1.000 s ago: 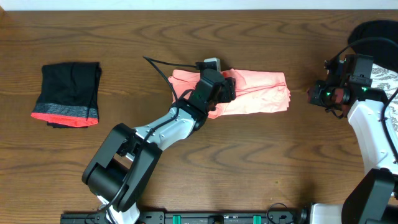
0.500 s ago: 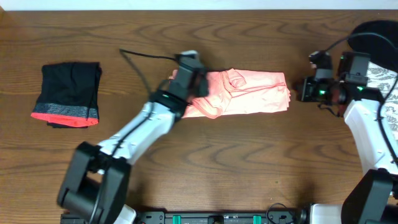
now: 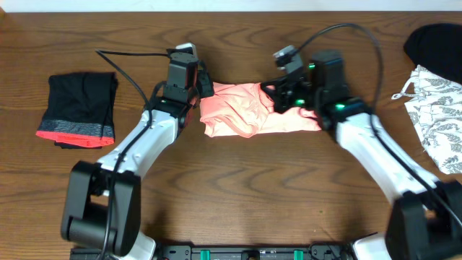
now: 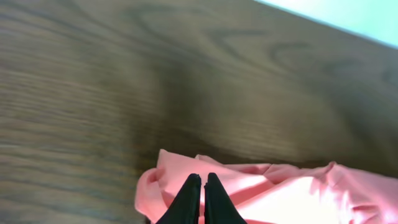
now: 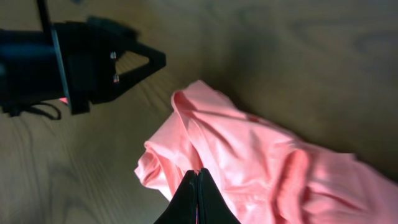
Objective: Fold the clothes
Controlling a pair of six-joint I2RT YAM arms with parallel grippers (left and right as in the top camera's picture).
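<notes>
1. Nearest the robot, the brown table (image 3: pixel 260 206) is showing bare wood, and both arms are reaching from its near edge toward the middle.
2. The salmon-pink garment (image 3: pixel 245 114) is lying mid-table between the two grippers, bunched and wrinkled. Its right end is now hidden by the right arm.
3. The left gripper (image 3: pixel 203 91) is standing at the garment's left end. A second ago it was over the garment's middle, so it has swung left.
4. In its own wrist view, the left gripper (image 4: pixel 203 180) is showing both fingers pressed together, tips lying over the pink edge. Whether any cloth is caught between them I cannot tell.
5. The right gripper (image 3: pixel 280 97) is sitting over the right part of the pink garment. A second ago it was hanging well off that end, near the table's right side.
6. In its own wrist view, the right gripper (image 5: pixel 196 173) is also showing its fingers pressed together against the pink folds. Whether it is pinching cloth I cannot tell.
7. Off to the left, the black garment with the red-grey band (image 3: pixel 79 108) is lying folded, unmoved.
8. At the right edge, the white printed garment (image 3: pixel 437 108) is now lying uncovered by the arm.
9. Farthest off, the plain black garment (image 3: pixel 437 43) is sitting in the far right corner.
</notes>
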